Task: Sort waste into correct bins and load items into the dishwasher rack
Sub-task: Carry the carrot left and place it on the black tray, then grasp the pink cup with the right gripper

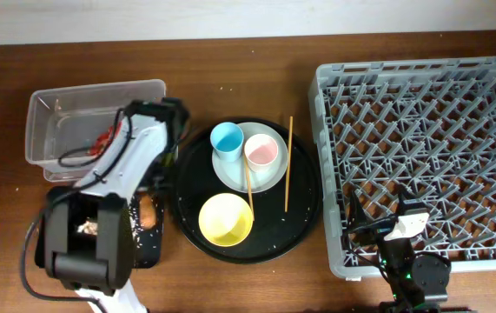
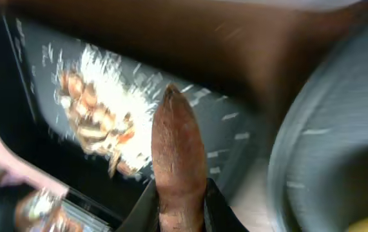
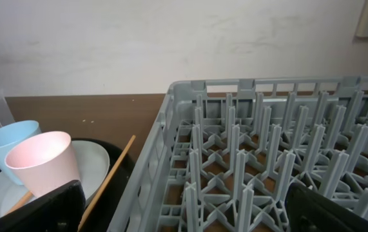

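Brown sausage clamped in your left claw over tray, desk's front-left corner | risk: early release rolls it off | right claw splayed, empty

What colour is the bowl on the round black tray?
Yellow; the round yellow bowl shows best in the overhead view.
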Controlling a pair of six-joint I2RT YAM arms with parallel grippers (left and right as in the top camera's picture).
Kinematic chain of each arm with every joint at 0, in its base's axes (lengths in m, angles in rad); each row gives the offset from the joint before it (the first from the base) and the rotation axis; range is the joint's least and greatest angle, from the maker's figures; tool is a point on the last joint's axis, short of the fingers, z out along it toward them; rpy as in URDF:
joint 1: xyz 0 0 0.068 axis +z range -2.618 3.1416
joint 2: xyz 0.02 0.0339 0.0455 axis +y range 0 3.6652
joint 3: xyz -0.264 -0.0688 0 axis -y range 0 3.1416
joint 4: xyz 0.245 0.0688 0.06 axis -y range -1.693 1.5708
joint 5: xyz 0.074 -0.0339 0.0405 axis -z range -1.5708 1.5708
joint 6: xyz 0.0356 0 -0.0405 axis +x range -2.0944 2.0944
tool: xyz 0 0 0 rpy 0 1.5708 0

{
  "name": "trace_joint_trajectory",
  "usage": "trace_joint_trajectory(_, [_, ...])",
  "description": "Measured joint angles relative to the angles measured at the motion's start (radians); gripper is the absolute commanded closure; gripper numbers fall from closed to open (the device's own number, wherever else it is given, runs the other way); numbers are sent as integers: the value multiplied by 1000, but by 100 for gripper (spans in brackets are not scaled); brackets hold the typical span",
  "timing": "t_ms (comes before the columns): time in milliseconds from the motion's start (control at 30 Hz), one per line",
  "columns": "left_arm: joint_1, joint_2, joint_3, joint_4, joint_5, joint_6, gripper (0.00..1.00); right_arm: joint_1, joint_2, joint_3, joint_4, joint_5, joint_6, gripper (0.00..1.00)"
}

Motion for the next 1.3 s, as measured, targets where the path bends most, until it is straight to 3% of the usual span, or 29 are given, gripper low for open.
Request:
trace_joint_trajectory(100, [66,-3,-157,98,-19,-14,52,0,1,0,0,0,0,2])
trace_joint_trajectory(233, [101,-3,-169,76,-19,-18,48,0,1,0,0,0,0,2])
trace_joint_trajectory(367, [102,-37,-18,-17,-14,-18,46,0,1,0,0,0,0,2])
trace_joint_trajectory(433, [102,-139,69,-22,36,11,48,0,1,0,0,0,0,2])
trace_joint_trajectory(467, [102,-188,87,-15,70,32,83,0,1,0,0,0,0,2])
trace_joint_trajectory(500, [101,-225,99,-16,93,47,100,0,1,0,0,0,0,2])
trace_joint_trajectory(633, [102,-249,86,-37,137,74,100,0,1,0,0,0,0,2])
trace_joint_trajectory(767, [102,-246,-138,173,201,77,100,0,1,0,0,0,0,2])
trace_joint_trajectory(933, [102,-242,-178,373,198,77,100,0,1,0,0,0,0,2])
trace_joint_trajectory(1200, [102,-258,-151,416,195,119,99,0,1,0,0,0,0,2])
trace_joint_trajectory(1300, [102,-389,-113,351,388,130,99,0,1,0,0,0,0,2])
